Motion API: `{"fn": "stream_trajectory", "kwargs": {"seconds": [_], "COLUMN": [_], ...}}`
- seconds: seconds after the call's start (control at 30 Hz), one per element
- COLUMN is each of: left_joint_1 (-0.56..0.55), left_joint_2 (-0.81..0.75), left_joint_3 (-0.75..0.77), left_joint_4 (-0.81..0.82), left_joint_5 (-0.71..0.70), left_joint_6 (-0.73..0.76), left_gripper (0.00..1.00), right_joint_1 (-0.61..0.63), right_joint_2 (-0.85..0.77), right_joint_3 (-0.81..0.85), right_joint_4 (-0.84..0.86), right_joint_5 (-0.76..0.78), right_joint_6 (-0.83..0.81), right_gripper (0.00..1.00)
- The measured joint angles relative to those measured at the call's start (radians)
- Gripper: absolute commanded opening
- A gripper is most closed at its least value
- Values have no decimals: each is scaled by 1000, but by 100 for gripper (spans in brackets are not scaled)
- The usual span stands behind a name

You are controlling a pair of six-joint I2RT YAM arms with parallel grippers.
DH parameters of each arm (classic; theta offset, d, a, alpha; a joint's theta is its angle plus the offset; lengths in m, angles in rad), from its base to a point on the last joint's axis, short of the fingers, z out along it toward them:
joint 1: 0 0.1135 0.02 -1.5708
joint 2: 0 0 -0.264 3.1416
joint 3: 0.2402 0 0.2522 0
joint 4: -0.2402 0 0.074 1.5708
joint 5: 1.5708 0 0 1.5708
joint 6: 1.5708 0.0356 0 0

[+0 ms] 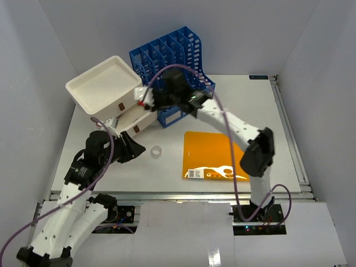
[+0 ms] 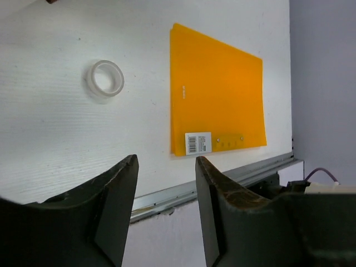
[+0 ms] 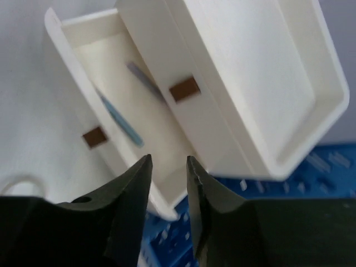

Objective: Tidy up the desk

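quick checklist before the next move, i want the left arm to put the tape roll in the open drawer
1. The left gripper is open and empty: ok.
2. The tape roll lies free on the desk, ahead of the left fingers: ok.
3. The lower drawer is pulled open with room beside the pen: ok.
4. The right gripper is clear of the drawer: not ok, it hangs close over it.
5. The orange folder is apart from the tape roll: ok.

Bright even light, soft faint shadows, white glare on the orange folder (image 1: 208,150), right wrist view blurred
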Motion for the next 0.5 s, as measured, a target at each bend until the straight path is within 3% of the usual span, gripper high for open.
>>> {"fn": "stream_trajectory", "kwargs": {"seconds": [0.1,0.23,0.4,0.5], "left_joint_1": [0,-5,-60,-120], "left_joint_2": [149,395,700,836], "left_joint_3": [56,167,320,386], "left_joint_4": [6,25,-4,-24], "left_joint_5": [67,111,26,-111], "left_joint_6": [69,190,370,507], "left_gripper": [32,26,24,19], "right_joint_1": [-198,-440,-416,-491], "right_joint_2": [-196,-504,-847,-988], "right_joint_3": [-172,-522,-957,-1158], "right_joint_4": [10,42,63,91], "right_joint_5": [-160,-288,-457,-550], "right_joint_6": [115,198,240,272], "right_gripper": [15,13,17,17]}}
